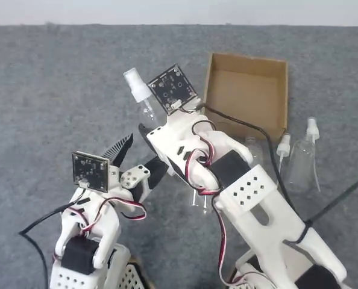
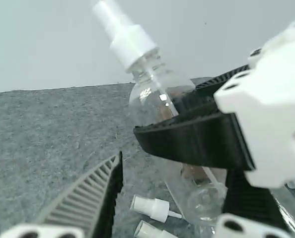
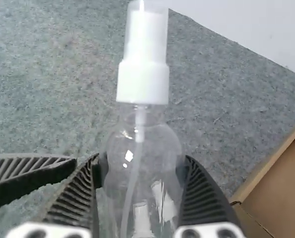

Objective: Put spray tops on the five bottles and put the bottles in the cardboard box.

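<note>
The right gripper (image 3: 140, 168) is clamped on a clear, round-shouldered plastic bottle (image 3: 142, 144), with its ribbed black fingers (image 3: 78, 193) pressed against either side of the body below the shoulder. A white spray top (image 3: 142, 64) with a ridged collar and a narrow nozzle head sits on the bottle's neck. Its thin dip tube runs down inside the see-through wall. In the high view the bottle is over the grey felt table cover (image 1: 58, 90), just beside the outer wall of the open brown cardboard box (image 1: 245, 90). In the left wrist view it leans, with the nozzle tipped to one side.

The left gripper (image 1: 137, 155) sits close beside the held bottle, its black jaws spread and nothing between them.

On the far side of the right arm, near the box, a second clear bottle (image 1: 302, 159) stands with no top on. Two loose white spray tops (image 1: 283, 146) with their tubes lie just beside it.
</note>
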`<move>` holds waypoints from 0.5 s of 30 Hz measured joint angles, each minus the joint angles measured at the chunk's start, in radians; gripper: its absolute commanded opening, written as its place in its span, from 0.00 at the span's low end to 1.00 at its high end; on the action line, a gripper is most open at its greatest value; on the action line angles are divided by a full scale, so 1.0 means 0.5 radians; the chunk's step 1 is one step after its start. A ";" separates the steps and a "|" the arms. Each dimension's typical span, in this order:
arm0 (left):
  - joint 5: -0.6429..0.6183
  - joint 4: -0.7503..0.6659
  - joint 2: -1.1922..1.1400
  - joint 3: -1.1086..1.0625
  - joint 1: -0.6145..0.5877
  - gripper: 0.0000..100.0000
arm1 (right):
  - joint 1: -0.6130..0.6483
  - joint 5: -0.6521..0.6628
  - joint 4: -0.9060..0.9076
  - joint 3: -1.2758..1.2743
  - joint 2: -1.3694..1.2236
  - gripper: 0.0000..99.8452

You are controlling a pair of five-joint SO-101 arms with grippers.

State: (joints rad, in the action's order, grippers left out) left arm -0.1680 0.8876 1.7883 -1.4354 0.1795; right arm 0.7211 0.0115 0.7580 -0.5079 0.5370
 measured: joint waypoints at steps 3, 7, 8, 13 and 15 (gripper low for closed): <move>0.003 -0.055 -0.009 -0.046 0.003 0.31 | 0.000 0.000 0.015 0.000 0.077 0.01; 0.006 -0.098 0.012 -0.049 0.012 0.31 | -0.003 0.000 0.150 0.000 0.224 0.01; 0.006 -0.101 0.012 -0.049 0.015 0.31 | -0.006 0.000 0.178 0.000 0.252 0.01; 0.018 -0.104 0.012 -0.052 0.015 0.31 | -0.074 0.061 0.264 0.003 0.319 0.01; 0.018 -0.107 0.012 -0.052 0.006 0.31 | -0.138 0.068 0.282 0.003 0.319 0.01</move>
State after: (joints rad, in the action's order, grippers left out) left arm -0.1588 0.8339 1.7944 -1.4615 0.1826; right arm 0.6521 0.0453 0.8991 -0.5063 0.6966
